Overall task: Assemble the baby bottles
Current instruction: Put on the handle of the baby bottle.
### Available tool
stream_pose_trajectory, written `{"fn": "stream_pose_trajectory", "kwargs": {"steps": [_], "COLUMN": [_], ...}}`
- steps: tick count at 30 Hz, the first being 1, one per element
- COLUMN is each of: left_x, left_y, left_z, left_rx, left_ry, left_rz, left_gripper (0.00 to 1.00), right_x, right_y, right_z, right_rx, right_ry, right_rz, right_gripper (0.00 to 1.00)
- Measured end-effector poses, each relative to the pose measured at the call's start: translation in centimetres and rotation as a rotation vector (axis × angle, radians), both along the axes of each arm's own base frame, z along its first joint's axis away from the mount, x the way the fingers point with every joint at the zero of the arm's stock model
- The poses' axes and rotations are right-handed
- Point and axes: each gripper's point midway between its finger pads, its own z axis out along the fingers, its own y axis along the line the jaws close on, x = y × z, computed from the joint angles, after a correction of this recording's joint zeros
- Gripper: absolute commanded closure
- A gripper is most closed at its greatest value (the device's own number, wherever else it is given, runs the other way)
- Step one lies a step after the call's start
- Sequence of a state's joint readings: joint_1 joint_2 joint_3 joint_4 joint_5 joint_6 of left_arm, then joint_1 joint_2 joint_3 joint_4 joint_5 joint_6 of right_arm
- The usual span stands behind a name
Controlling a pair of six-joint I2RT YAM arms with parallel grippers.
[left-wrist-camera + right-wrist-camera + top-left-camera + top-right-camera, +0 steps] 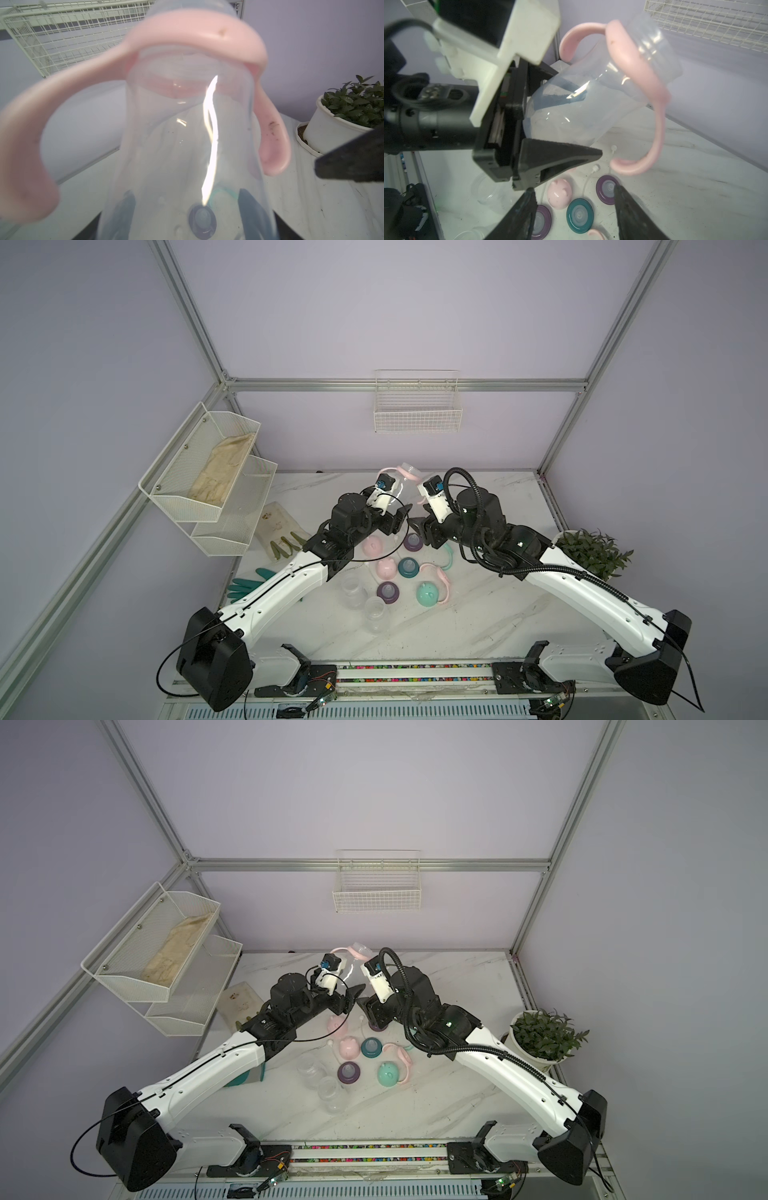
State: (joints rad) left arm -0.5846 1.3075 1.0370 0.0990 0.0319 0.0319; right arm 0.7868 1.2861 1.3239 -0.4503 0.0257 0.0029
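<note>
We see a clear, smooth plastic bottle (591, 99) with a matte pink two-handled ring (639, 68) round its neck. It hangs tilted above the marbled tabletop (478, 614), its rounded base clamped by our left gripper (571, 116) with black wedge-shaped fingers. Our right gripper (573, 188), just beside, is spread and empty. A round teal collar (579, 215), a purple collar (607, 190) and an eared pink dome cap (559, 195) lie on the tabletop.

Up on the back wall hangs a white wire basket (417, 414), seen in both top views. On the left wall, a two-tier white mesh shelf (199, 472) juts out, with a beige, crumpled sheet (224, 468) lying in its upper tier. Down on the marble table (478, 614), a pale packet (274, 524) sits just below the shelf, and a teal-green glove (245, 587) splays its fingers near the left edge. Far right, a leafy potted plant (594, 551) stands in its white pot.
</note>
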Motion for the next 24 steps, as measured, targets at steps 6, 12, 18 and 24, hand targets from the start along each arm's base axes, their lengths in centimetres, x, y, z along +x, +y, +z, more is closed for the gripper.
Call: {"fn": "stream_pose_trajectory", "kwargs": {"steps": [6,12,18,24], "left_x": [0.7,-1.0,-5.3,-9.2], "left_y": [2.8,6.5,6.3,4.8], "left_z": [0.6,3.8,5.9,5.2], "left_rx": [0.013,0.006,-0.036,-0.062], "left_ry": [-0.035,-0.086,-0.125,-0.126], "left_rz": [0.101,0.145,0.008,-0.179], "left_gripper": [1.0,1.0,1.0,1.0], "right_x": [0.2,4.4,7.5,8.7], "right_y": [-1.4,-2.8,-1.1,-1.0], "right_z": [-0.6,-6.3,-17.9,-21.8], "right_rx": [0.001,-0.051,-0.199,-0.245], "right_ry": [0.053,0.206,0.455,0.54], "right_rz": [-0.025,-0.121,-0.148,-0.175], "right_gripper": [0.28,0.23,0.19,0.16]}}
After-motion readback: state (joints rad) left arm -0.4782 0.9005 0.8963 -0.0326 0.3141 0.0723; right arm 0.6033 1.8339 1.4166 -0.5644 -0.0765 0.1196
